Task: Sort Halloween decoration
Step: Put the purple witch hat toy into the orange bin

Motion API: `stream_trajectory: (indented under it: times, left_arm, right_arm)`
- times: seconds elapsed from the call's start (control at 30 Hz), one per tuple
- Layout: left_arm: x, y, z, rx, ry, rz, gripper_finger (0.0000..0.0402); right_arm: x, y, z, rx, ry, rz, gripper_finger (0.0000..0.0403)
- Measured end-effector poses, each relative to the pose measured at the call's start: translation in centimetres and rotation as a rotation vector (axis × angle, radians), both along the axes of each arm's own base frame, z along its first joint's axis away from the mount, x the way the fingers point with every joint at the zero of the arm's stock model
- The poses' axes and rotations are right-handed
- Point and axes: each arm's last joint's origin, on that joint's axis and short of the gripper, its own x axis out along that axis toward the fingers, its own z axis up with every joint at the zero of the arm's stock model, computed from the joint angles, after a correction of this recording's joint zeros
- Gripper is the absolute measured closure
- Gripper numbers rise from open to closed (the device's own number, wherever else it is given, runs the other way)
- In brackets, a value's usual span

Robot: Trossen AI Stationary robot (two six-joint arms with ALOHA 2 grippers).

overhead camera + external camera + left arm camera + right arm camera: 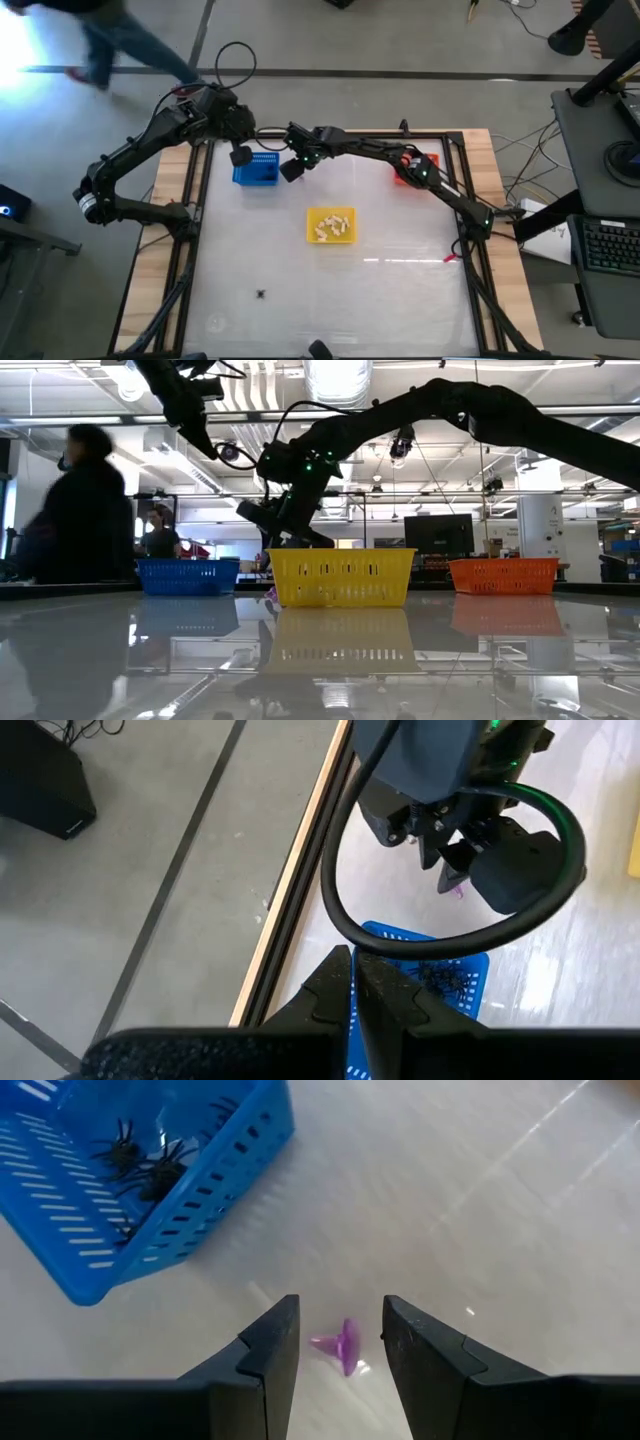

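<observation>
While the purple trinket [341, 1346] lies on the table between your right gripper's [340, 1342] open fingers, nothing is gripped yet: the right wrist view shows a gap on both sides of it. It sits straight ahead of the gripper, centred in the gap, so the coming move looks like a short drop and a close, not a sideways shift. Its shape is small and blurred; you cannot tell its long axis for sure, though a thin point seems to stick out towards one finger.

Just beyond it stands the blue basket [215, 1175], near but not touching, with black spiders [140, 1160] inside. In the high view the right gripper [292, 167] hangs just beside that basket [256, 168], on the side nearer the table's middle.

Your left gripper [352, 982] is clenched on nothing, hovering above the blue basket [420, 945] at the table's back left. It is near too, but the right arm is already lined up on the trinket.

Farther off: the yellow basket [330, 225] at mid-table holds cream pieces [332, 226]; the orange basket [412, 170] sits at back right, mostly under the right arm. One black spider [261, 294] lies alone near the front left, well apart from both grippers, unsorted.

A person [80, 510] passes behind the table in the low view.
</observation>
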Motion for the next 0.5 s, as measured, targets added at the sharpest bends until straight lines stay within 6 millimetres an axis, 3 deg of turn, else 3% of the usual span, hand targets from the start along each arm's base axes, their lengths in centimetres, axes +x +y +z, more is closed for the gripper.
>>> stream_trajectory:
  times: [0.5]
  left_arm:
    - [0.1,0.0,0.0,-0.006,-0.015,-0.004,0.0402]
  right_arm:
    - [-0.3,0.9,-2.8,0.036,0.069,-0.015,0.0266]
